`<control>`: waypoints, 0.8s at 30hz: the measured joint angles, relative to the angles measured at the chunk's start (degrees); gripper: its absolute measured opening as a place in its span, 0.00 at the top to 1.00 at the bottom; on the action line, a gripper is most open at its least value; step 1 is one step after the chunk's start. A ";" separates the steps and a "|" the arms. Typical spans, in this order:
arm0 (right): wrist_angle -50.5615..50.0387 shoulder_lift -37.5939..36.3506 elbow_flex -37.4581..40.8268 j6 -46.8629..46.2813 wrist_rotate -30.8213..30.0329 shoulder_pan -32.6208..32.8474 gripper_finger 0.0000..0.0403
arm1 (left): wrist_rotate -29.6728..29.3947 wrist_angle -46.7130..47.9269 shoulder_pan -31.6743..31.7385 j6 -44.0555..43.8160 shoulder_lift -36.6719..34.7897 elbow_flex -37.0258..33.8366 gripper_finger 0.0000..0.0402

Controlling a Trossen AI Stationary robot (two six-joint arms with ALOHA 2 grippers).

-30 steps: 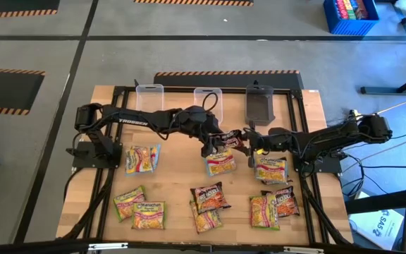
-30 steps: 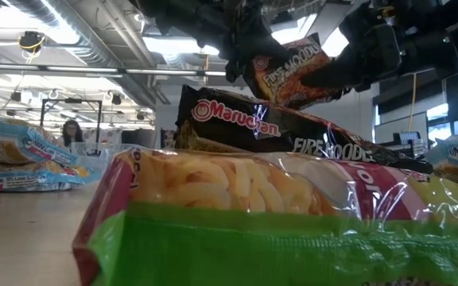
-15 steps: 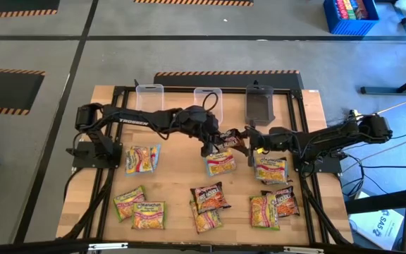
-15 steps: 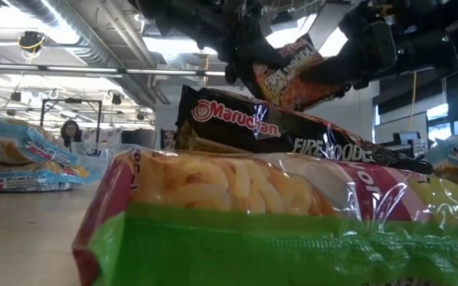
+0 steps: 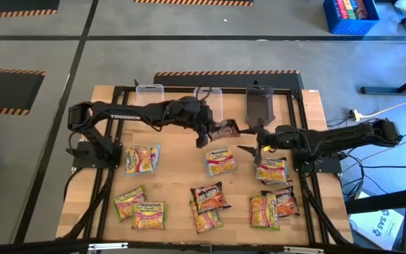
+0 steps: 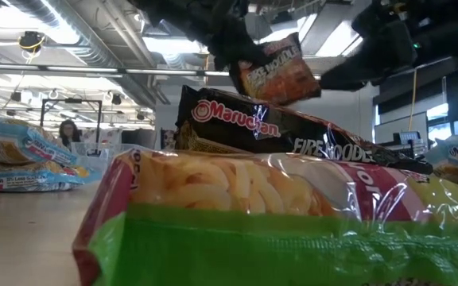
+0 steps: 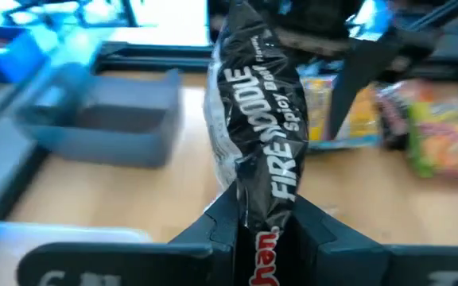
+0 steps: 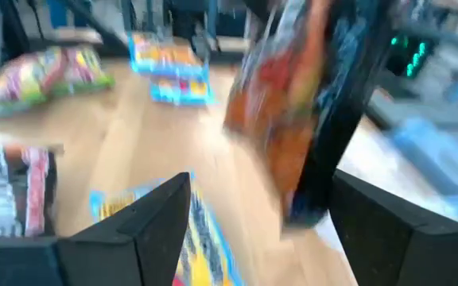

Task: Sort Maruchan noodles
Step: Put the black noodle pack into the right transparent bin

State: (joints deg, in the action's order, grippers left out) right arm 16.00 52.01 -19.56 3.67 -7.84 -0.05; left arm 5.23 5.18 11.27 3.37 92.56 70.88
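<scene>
A dark Fire Noodle packet (image 5: 224, 129) of Maruchan noodles hangs above the table's far middle, with my left gripper (image 5: 208, 131) shut on it. In the left wrist view the packet (image 7: 254, 119) stands up from between the fingers. My right gripper (image 5: 252, 144) stands open just to the packet's right, touching nothing, and its wrist view shows the packet (image 8: 281, 103) ahead of the spread fingers. The other packets lie flat on the table: yellow-orange ones (image 5: 220, 161), green ones (image 5: 128, 202) and maroon ones (image 5: 210, 196). My left gripper pinches the packet's logo end (image 7: 254, 242) between its two fingers, which come from the table's left. The rest of the packet sticks out beyond the fingertips. In the low view the packet (image 6: 275, 73) hangs tilted, clear of the table.
Two clear tubs (image 5: 149, 96) (image 5: 208, 99) and a dark grey tub (image 5: 260, 104) stand along the far edge. Packets lie at the left (image 5: 142, 158), right (image 5: 271, 169) and along the near edge (image 5: 264, 210). Bare wood lies between the left packets and the middle.
My right gripper has opened and let go of the dark packet. My left gripper has shut on the packet and carried it toward the far edge, clear of the table.
</scene>
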 joint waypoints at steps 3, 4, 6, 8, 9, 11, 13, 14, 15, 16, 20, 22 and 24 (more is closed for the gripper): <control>-3.37 -1.26 -0.01 -0.42 -0.25 0.00 0.33 | -3.02 -0.28 1.95 5.62 -0.58 0.44 0.88; -3.69 -1.37 -0.01 -0.41 -0.20 0.00 0.33 | -4.00 0.03 2.76 7.57 -0.58 0.63 0.88; -3.51 -1.35 0.24 -0.40 -0.24 0.00 0.33 | -5.59 0.77 4.64 11.27 -0.31 1.16 0.88; -2.98 -1.33 1.02 -0.40 -1.02 0.02 0.33 | -6.30 0.30 6.65 15.24 0.29 1.99 0.88; -2.74 -1.29 1.36 -0.38 -1.76 0.02 0.33 | -6.40 0.82 7.76 16.77 0.64 2.50 0.88; -2.54 -1.29 1.73 -0.21 -3.57 0.02 0.33 | -6.48 3.08 10.10 18.82 1.47 4.16 0.88; -2.54 -1.29 2.06 -0.20 -4.86 0.02 0.33 | -5.88 7.39 12.69 20.84 2.70 7.22 0.88; -2.54 -1.27 2.19 -0.18 -5.39 0.02 0.33 | -5.40 9.27 13.95 22.04 3.64 9.31 0.88; -2.49 -1.27 2.27 -0.07 -5.68 0.02 0.33 | -5.05 11.85 15.15 22.87 4.79 11.69 0.88; -2.53 -1.27 2.30 0.00 -5.69 0.02 0.33 | -4.68 15.29 16.36 23.70 6.27 14.55 0.88; -2.76 -1.14 2.32 0.00 -5.68 0.02 0.33 | -3.27 29.70 20.29 25.71 14.07 26.79 0.89; -2.91 -1.14 2.32 0.01 -5.68 0.02 0.33 | 0.08 34.40 21.88 25.75 17.70 31.98 0.89; -2.90 -1.14 2.32 0.01 -5.68 0.02 0.33 | 2.97 38.54 22.89 25.73 20.56 36.14 0.89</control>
State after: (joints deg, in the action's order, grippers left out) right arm 13.10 50.87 -17.23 3.68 -13.52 -0.03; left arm 8.19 43.71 34.16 29.10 113.12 107.02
